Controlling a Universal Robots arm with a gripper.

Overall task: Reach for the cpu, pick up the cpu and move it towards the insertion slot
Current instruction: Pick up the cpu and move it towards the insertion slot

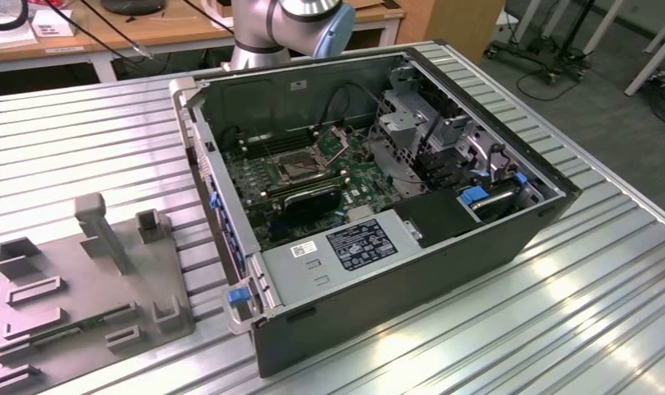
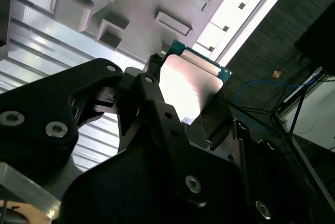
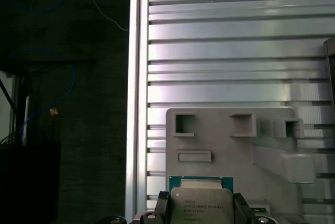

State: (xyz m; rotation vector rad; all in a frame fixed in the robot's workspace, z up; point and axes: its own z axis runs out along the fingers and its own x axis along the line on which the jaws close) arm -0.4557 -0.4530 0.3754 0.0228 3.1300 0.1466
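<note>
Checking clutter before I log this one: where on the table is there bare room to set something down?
The slatted table is bare between the grey fixture and the arm's base, and on the wide stretch past the computer case toward the exterior view's right. Crowded: inside the case around the insertion slot, and the fixture's ribbed top.

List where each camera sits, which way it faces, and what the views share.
Exterior view: off the arm, high, looking down on the table, open computer case with its socket, and grey fixture; the arm rises behind the case.
First wrist view: on the arm, looking past the fingers gripping the cpu toward fixture and table.
Second wrist view: on the arm, behind the fingers, facing the cpu's shiny top.
Shared: both wrist views show the held cpu; all three show the fixture.
</note>
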